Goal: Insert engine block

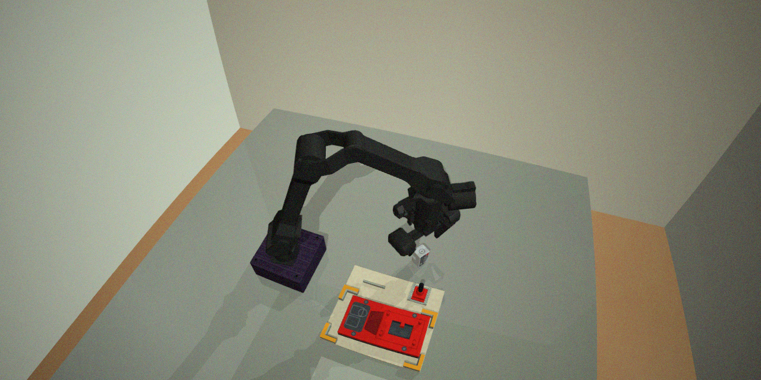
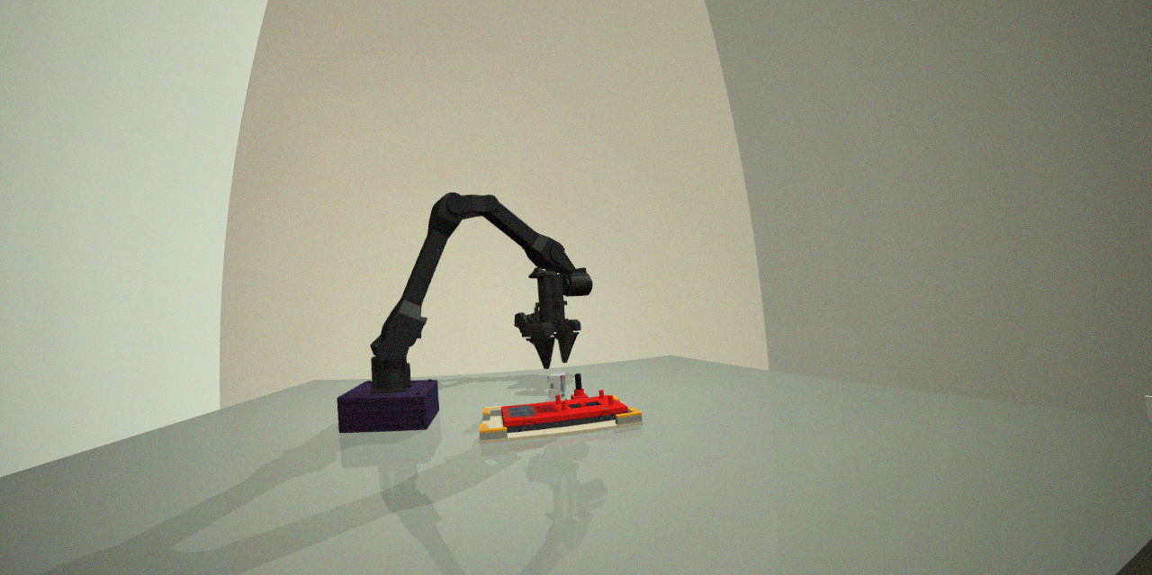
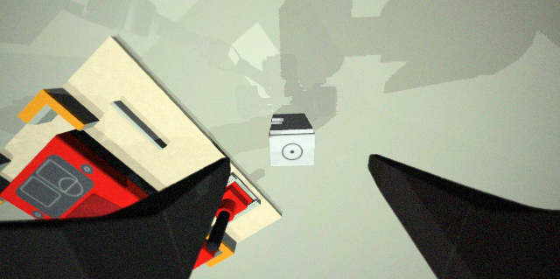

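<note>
- One engine block (image 1: 421,254) (image 2: 553,387) (image 3: 291,149) stands by itself on the bench (image 1: 505,271) (image 2: 724,451) (image 3: 437,117), low and right of the middle in the top view, just off the pale board (image 1: 393,284) (image 2: 566,435) (image 3: 109,69)
- The pincer (image 1: 424,244) (image 2: 555,364) (image 3: 298,162) is spread wide with nothing in it, likely so a finger can go down each side of the block
- The block looks upright, which should help it go in without being tipped over
- The red car body (image 1: 420,333) (image 2: 547,408) (image 3: 50,147) lies flat, low in the top view; yellow corners (image 1: 348,290) (image 2: 630,415) (image 3: 61,109) sit around it, maybe to stop it sliding
- Its dark opening (image 1: 400,331) faces up and has no block in it, with a little red rib (image 1: 402,324) poking in
- I can't tell which side has the slot, so a turn may be needed
- The black knob (image 1: 421,287) (image 2: 577,382) (image 3: 220,228) is near the block, so a finger could bump it
</note>
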Motion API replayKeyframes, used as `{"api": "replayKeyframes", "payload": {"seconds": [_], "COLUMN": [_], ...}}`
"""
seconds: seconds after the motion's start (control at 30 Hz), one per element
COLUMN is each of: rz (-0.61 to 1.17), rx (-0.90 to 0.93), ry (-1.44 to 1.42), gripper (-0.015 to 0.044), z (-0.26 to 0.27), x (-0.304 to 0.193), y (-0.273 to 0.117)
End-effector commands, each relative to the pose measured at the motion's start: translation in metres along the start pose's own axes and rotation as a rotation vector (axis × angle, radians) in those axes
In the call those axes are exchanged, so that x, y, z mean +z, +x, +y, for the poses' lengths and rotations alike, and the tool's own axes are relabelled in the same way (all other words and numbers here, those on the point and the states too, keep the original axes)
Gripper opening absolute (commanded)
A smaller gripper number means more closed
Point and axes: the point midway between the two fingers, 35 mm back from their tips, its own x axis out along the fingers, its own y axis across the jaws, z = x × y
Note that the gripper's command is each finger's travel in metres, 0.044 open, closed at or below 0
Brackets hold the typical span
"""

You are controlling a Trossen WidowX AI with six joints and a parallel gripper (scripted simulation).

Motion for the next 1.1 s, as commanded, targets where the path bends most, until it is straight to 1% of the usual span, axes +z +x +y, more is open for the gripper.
{"api": "replayKeyframes", "payload": {"seconds": [0.0, 1.07], "rz": [-0.002, -0.002], "rx": [0.012, 0.012], "ry": [-0.006, -0.006], "gripper": [0.044, 0.044], "z": [0.002, 0.003], "x": [0.0, 0.0], "y": [0.008, 0.058]}}
